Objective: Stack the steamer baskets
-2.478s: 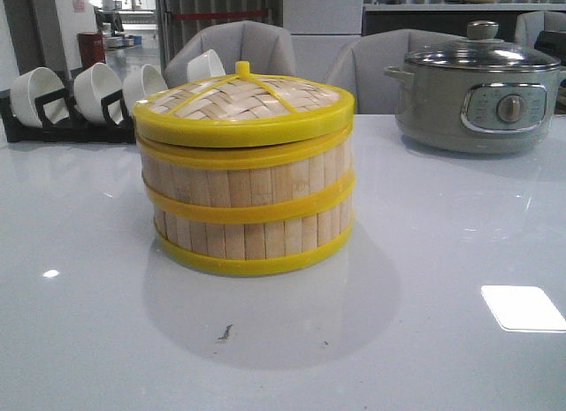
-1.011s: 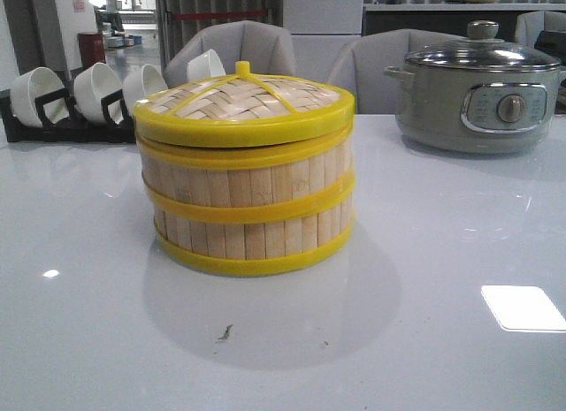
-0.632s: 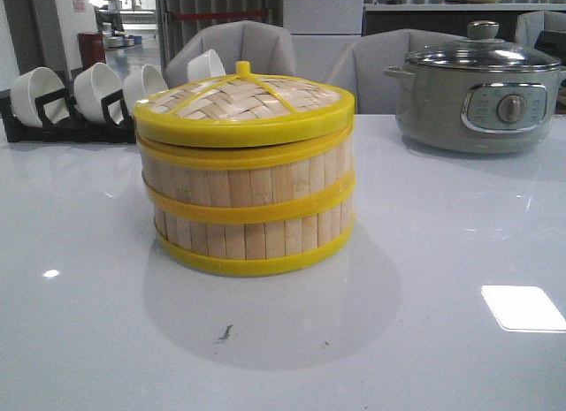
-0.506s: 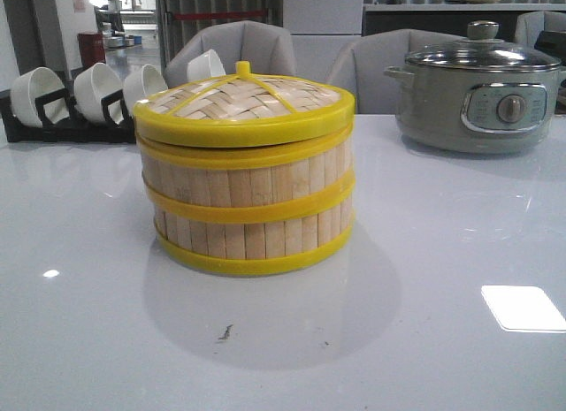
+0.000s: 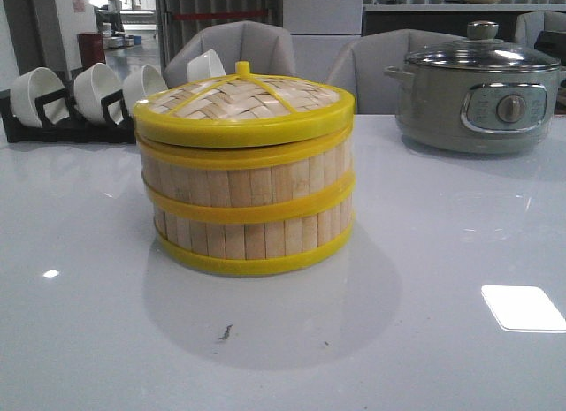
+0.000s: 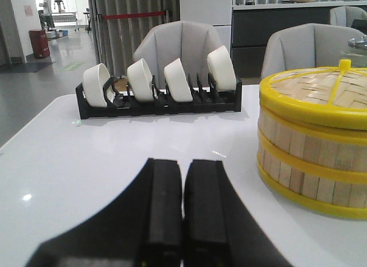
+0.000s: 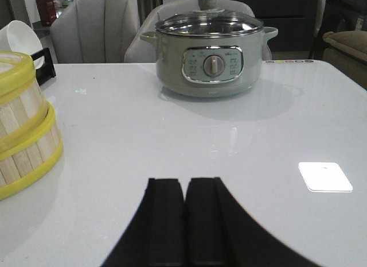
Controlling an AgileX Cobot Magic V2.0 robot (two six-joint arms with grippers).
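Two steamer baskets (image 5: 248, 208) stand stacked in the middle of the white table, bamboo slats between bright yellow rims. A woven lid (image 5: 243, 102) with a yellow rim and small knob sits on top. The same stack shows in the left wrist view as steamer baskets (image 6: 312, 146) and, partly cut off, in the right wrist view as steamer baskets (image 7: 26, 129). My left gripper (image 6: 183, 163) is shut and empty, low over the table to the left of the stack. My right gripper (image 7: 184, 181) is shut and empty, to the right of the stack. Neither gripper appears in the front view.
A grey electric pot (image 5: 482, 93) with a glass lid stands at the back right. A black rack (image 6: 160, 100) holding several white bowls stands at the back left. Grey chairs (image 5: 234, 44) stand behind the table's far edge.
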